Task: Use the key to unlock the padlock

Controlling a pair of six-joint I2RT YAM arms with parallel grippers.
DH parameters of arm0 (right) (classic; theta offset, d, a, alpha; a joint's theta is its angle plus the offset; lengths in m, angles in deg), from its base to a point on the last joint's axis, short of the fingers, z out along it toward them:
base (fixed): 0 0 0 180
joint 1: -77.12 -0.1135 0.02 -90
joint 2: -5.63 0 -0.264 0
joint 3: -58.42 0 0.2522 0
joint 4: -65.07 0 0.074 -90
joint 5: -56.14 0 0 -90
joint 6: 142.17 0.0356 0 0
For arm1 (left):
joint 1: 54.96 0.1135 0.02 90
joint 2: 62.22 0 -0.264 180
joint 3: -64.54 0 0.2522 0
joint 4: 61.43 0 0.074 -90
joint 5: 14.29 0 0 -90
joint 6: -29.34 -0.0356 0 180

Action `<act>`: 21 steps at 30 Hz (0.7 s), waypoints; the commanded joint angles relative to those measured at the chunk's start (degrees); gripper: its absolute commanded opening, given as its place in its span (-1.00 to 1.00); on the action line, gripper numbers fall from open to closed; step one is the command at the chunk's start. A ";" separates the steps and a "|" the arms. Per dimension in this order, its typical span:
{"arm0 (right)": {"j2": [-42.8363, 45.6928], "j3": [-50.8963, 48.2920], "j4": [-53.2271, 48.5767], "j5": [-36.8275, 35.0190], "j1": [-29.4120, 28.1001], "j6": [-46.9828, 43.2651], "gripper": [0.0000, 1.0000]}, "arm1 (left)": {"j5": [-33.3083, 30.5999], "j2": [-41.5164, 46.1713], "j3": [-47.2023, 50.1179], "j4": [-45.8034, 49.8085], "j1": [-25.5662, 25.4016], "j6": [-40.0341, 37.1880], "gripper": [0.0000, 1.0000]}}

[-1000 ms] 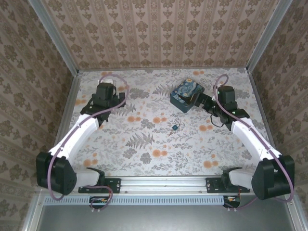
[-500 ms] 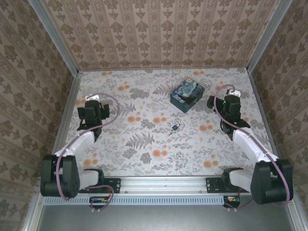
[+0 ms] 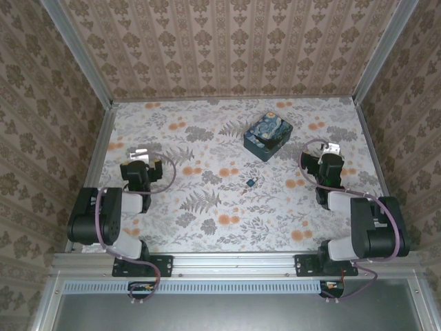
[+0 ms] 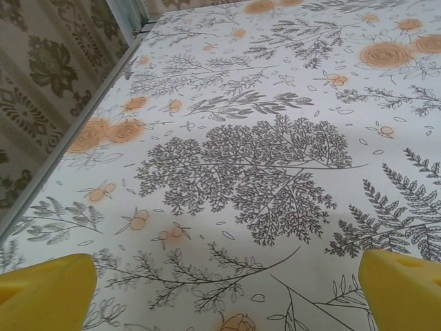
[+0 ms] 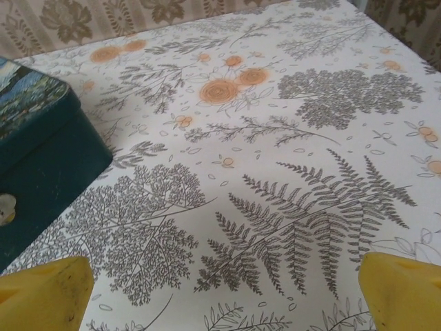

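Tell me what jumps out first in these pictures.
The blue-and-yellow painted box stands out at the far side of the flowered table. A tiny dark padlock lies alone nearer the centre, apart from it. The left gripper and right gripper are both open, holding nothing, at either side.

The tabletop (image 3: 207,145) is white, printed with grey ferns and leafy sprigs and scattered orange blossoms. Toward 1 o'clock on it, the box (image 3: 268,136) carries a blue-and-yellow Starry Night swirl on its lid; the right wrist view shows its sides in plain dark teal. At 7 o'clock from the box, the padlock (image 3: 252,183) is dark with a teal-blue tinge. The walls (image 3: 227,48) wear tan wallpaper with brown damask motifs in vertical stripes. The left arm (image 3: 103,217) and right arm (image 3: 372,231) are black and white, trailing mauve cables (image 3: 100,221). The left gripper (image 4: 224,293) and right gripper (image 5: 224,293) have yellow fingertips (image 4: 45,293). At 6 o'clock, the rail (image 3: 234,262) is silver-grey.
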 commanded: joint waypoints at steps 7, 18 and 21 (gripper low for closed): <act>-7.82 0.30 13.83 9.28 -0.74 -5.14 0.99 | 7.25 -0.13 -3.58 -0.14 2.67 0.05 1.00; -7.04 0.63 12.02 6.62 -2.15 -6.00 0.99 | 7.67 0.08 -3.33 -0.57 2.84 -0.13 1.00; -6.96 0.72 11.85 6.71 -2.15 -6.09 0.99 | 7.59 0.04 -3.36 -0.41 2.75 -0.04 1.00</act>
